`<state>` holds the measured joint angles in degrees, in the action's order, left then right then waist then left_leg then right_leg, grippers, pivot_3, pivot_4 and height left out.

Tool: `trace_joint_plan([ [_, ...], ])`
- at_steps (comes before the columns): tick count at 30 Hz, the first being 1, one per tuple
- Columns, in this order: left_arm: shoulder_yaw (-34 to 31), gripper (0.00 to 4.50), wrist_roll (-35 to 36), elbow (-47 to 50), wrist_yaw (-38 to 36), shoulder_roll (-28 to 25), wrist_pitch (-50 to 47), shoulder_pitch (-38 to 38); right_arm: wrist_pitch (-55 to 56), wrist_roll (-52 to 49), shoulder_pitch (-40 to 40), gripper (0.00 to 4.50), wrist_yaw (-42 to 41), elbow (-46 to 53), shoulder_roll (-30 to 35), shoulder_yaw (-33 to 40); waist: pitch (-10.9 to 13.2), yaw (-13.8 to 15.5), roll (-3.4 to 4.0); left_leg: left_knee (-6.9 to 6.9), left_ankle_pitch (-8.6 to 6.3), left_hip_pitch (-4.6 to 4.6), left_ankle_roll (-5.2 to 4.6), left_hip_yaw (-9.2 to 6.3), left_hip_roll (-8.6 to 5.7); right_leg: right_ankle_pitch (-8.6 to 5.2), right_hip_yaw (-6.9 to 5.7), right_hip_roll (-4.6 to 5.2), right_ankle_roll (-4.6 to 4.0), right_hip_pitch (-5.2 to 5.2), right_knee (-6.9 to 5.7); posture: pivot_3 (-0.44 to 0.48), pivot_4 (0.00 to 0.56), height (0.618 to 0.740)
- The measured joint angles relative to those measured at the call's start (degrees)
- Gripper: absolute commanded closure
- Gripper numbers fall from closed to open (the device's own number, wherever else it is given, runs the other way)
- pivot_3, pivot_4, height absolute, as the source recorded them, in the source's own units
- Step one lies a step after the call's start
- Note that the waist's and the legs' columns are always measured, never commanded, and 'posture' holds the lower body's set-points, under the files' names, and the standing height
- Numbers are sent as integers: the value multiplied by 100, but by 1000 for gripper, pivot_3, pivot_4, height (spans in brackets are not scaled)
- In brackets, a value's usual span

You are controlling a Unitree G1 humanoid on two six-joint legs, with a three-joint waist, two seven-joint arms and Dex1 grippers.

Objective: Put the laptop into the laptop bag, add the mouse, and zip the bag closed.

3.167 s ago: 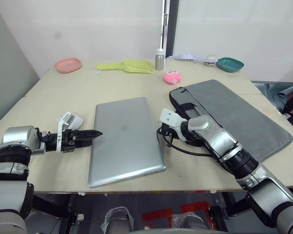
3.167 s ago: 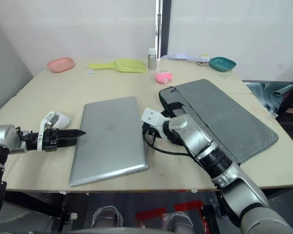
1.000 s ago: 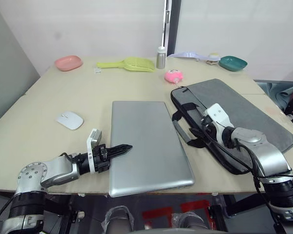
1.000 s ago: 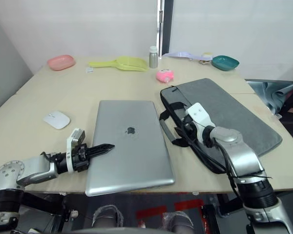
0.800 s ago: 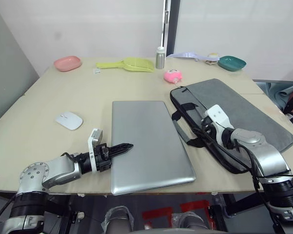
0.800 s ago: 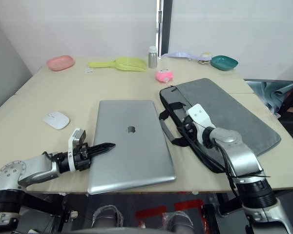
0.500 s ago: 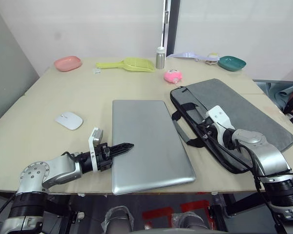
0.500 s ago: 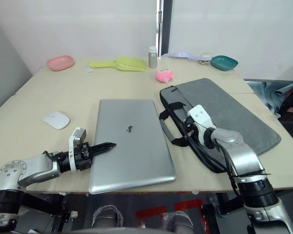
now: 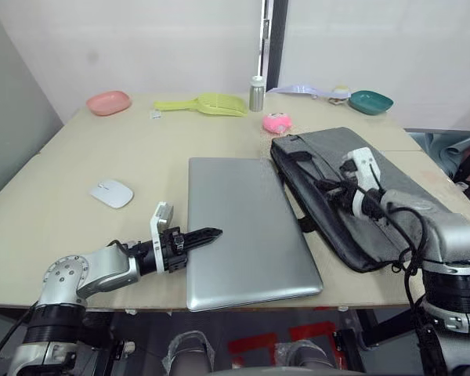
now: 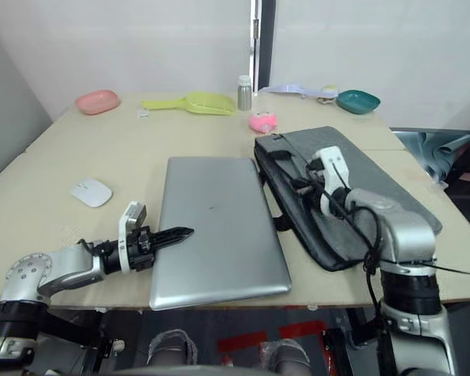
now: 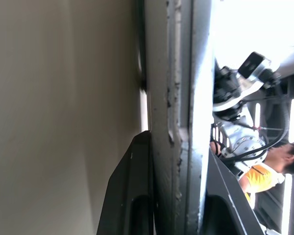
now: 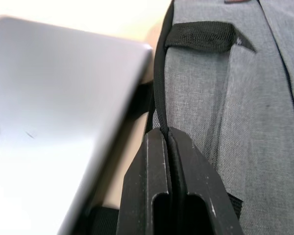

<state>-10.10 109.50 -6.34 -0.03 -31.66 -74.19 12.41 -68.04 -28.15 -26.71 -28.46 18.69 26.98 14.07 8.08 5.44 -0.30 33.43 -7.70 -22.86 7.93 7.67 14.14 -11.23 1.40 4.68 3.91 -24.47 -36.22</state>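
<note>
The laptop [image 9: 247, 223] lies flat and closed in the centre of the head views, its near edge close to the front edge of the table [image 9: 102, 157]. The left gripper [image 9: 204, 235] comes in from the lower left of the frame and its two black fingers are clamped on the laptop's left edge, one finger above the lid and one beneath it; the left wrist view shows the grey edge of the laptop [image 11: 179, 122] running between the two fingers.

The laptop bag [image 9: 392, 200] lies just right of the laptop, its long side touching or nearly touching the laptop's right edge. The right gripper [image 12: 165, 142] sits over the bag's left half, right of centre in the frame, with its fingers closed together on the black-trimmed edge of the bag's opening; the edge runs up from the finger tips in the right wrist view.

The mouse [image 9: 112, 193] rests alone on the table at middle left, well apart from the laptop and from both grippers.

Along the far edge of the table, at the top of the frame, stand a pink dish [image 9: 108, 103], a yellow-green scoop [image 9: 204, 104], a small metal bottle [image 9: 257, 93], a pink plush toy [image 9: 276, 123] just beyond the bag's far corner, and a teal bowl [image 9: 370, 102].
</note>
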Motion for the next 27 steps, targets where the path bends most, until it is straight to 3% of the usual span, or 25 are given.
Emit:
trace_joint_plan([
  [13, 338, 4152, -4, -365, 236, 623, 273, 745, -880, -758, -533, 4479, 688, 114, -642, 411, 0, 31, 0, 2, 5, -5, 8, -1, -1, 3, -1, 0, 3, 0, 1, 0, 150, 740],
  [19, 597, 4152, -498, -909, 263, 1267, 558, 1451, -1040, -873, -699, 4479, 1081, 222, -944, 575, 0, 62, 0, 7, 6, -10, 8, -2, -3, 19, -1, 2, 30, 0, 3, 0, 150, 740],
  [27, 729, 4152, -1840, -1729, -38, 2270, 798, 2280, -1231, -970, -712, 4479, 1489, 233, -1231, 761, 1, 57, 2, 4, 7, -15, 7, -4, -5, 40, -4, 3, 64, -2, 7, 0, 150, 740],
])
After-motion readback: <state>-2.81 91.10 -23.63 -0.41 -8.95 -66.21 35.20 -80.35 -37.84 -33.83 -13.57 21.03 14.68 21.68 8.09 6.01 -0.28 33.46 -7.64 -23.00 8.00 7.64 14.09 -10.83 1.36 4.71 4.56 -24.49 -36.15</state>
